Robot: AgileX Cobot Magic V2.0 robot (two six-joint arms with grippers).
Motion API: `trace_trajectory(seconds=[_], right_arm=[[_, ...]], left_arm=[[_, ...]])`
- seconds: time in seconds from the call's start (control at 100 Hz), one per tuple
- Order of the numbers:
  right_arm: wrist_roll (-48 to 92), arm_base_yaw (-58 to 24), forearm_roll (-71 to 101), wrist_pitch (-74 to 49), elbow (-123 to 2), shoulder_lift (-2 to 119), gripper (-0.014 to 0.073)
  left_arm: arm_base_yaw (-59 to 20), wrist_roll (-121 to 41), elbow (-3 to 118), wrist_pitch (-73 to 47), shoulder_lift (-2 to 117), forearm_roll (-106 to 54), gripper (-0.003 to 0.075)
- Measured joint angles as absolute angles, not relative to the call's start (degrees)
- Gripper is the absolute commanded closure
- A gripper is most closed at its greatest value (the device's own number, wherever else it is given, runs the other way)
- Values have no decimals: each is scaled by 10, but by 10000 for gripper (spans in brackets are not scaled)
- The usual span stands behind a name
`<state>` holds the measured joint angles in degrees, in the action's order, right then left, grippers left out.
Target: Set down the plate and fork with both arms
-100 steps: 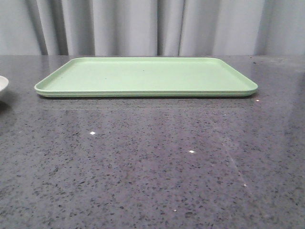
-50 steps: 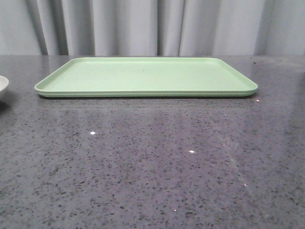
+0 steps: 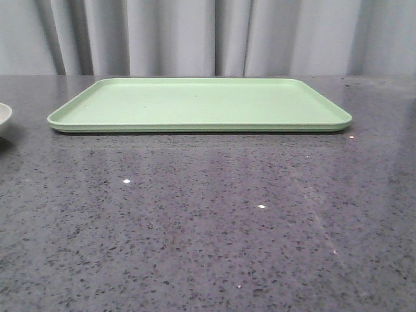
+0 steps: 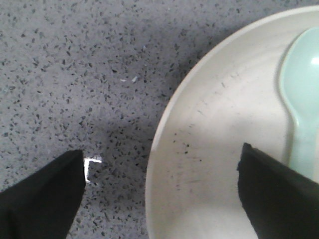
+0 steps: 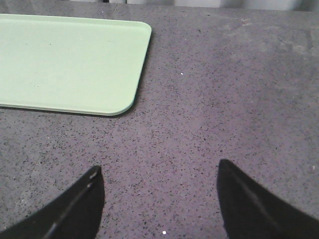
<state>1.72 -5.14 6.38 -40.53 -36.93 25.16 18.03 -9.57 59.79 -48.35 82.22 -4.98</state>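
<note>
Risk: spoon [image 4: 301,99] lying in plate [image 4: 224,149], liable to slide or tip out on a rim lift. Left jaws spread, straddling plate rim; right jaws spread over bare worktop [image 3: 208,221]. Plate at 9 o'clock of tray [image 3: 201,104]. Fork unseen. Speckled grey stone; grey curtain [image 3: 195,36] at 12 o'clock.
</note>
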Motion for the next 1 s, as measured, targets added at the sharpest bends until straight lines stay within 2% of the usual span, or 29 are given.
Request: trace_trajectory(seconds=[0.2, 0.29, 0.78, 1.0], right_arm=[[17, -51, 64, -405, -369, 252, 104], [17, -51, 64, -405, -369, 252, 104], [17, -51, 64, -405, -369, 252, 104], [17, -51, 64, -405, -369, 252, 104]], left_arm=[[180, -97, 598, -483, 844, -51, 125], [180, -97, 598, -483, 848, -52, 153], [180, -97, 599, -486, 848, -54, 406], [180, -97, 599, -489, 848, -54, 547]])
